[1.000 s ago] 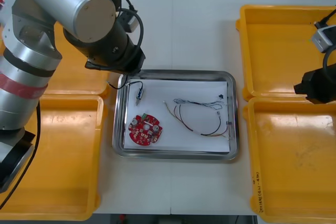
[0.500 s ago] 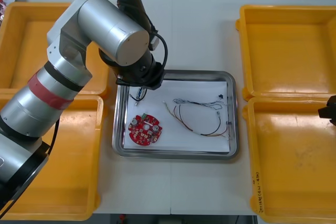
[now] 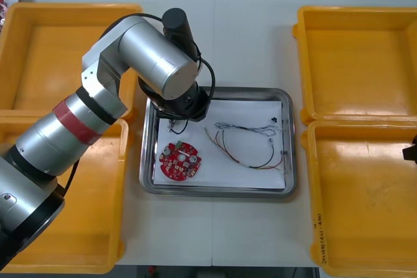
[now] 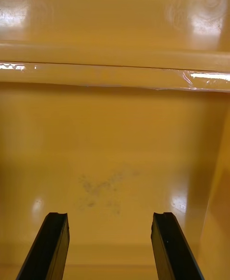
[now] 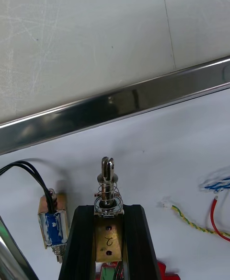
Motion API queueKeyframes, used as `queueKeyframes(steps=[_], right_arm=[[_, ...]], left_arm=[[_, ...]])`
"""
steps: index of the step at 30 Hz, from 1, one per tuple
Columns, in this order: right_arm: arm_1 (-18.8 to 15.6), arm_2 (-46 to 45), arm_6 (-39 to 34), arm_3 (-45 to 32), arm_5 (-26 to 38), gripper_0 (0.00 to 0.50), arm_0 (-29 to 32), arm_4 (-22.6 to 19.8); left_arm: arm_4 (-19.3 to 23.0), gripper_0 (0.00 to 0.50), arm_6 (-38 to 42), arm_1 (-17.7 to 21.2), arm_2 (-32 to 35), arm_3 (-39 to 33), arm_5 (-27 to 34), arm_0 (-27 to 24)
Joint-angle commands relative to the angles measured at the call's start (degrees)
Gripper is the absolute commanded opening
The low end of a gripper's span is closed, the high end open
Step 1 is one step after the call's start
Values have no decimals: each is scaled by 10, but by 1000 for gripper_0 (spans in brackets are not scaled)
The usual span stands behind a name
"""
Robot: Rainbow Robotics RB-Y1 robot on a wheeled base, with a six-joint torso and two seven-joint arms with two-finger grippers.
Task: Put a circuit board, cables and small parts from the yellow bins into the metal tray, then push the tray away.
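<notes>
Four yellow bins are counted on the counter [image 3: 247,43]: two at the left [image 3: 58,50] [image 3: 71,219] and two at the right [image 3: 358,56] [image 3: 365,206]. One metal tray [image 3: 215,191], white inside, is set between them. One round red circuit board [image 3: 179,161] is laid in the tray's near left part. Beside it, three cables are bunched loosely [image 3: 244,141]: blue and white, black, red and yellow. The left tool [image 5: 109,209] is held over the tray's far left corner and is clamped on one small metal part [image 5: 108,191]. A second small part [image 5: 52,225] with black leads is seen lying just beside it on the tray. The right tool [image 4: 110,220] is spread apart, with nothing between its fingers, above a right-hand bin.
</notes>
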Motion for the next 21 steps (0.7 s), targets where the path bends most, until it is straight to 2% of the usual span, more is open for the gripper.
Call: queueKeyframes(steps=[1,2,3,4,5,7,15,21], right_arm=[[5,-22,-24,2,2,500,8,2],[5,-22,-24,2,2,500,9,3],[5,-22,-25,2,2,500,8,4],[5,-23,-26,2,2,500,9,4],[5,-22,-26,2,2,500,9,4],[5,-23,-27,2,2,500,9,4],[5,-26,-30,2,2,500,9,2],[5,-29,-31,2,2,500,9,1]], left_arm=[[-6,3,69,-16,-13,-6,-7,-26],[-6,6,70,-16,-13,-6,-7,-26],[-6,44,71,-16,-13,-6,-7,-26],[-6,113,71,-16,-13,-6,-8,-26],[-6,313,73,-16,-13,-6,-8,-26],[-6,500,77,-16,-13,-7,-9,-26],[-12,500,92,-16,-11,-22,-11,-26],[-14,500,97,-6,20,-65,39,-26]])
